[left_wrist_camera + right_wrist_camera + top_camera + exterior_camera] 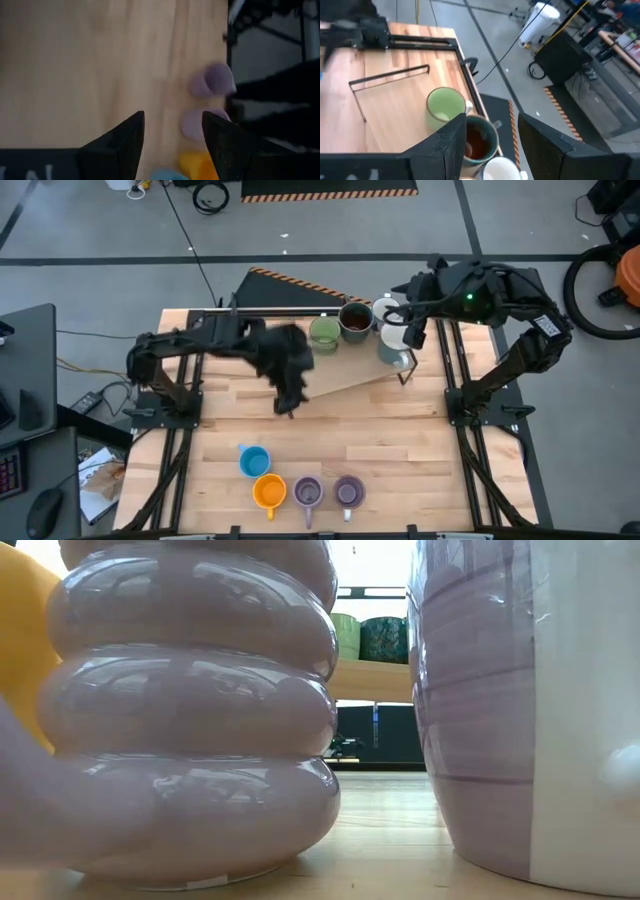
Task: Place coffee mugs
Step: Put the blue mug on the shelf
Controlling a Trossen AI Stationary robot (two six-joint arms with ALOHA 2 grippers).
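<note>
**Four down front, four waiting on the shelf**

While the left gripper [288,402] hangs spread and empty mid-table, the right gripper [408,330], fingers apart, holds nothing beside the shelf [352,378]. It's nearer the glossy green mug [324,332] and dark teal mug [355,320], both upright, mouths up.

four mugs [300,485] near edge, four mugs [362,325] on rear shelf [345,380]

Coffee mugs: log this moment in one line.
left gripper: open, empty, mid-table | right gripper: open, above shelf mugs | front row: four mugs
</note>
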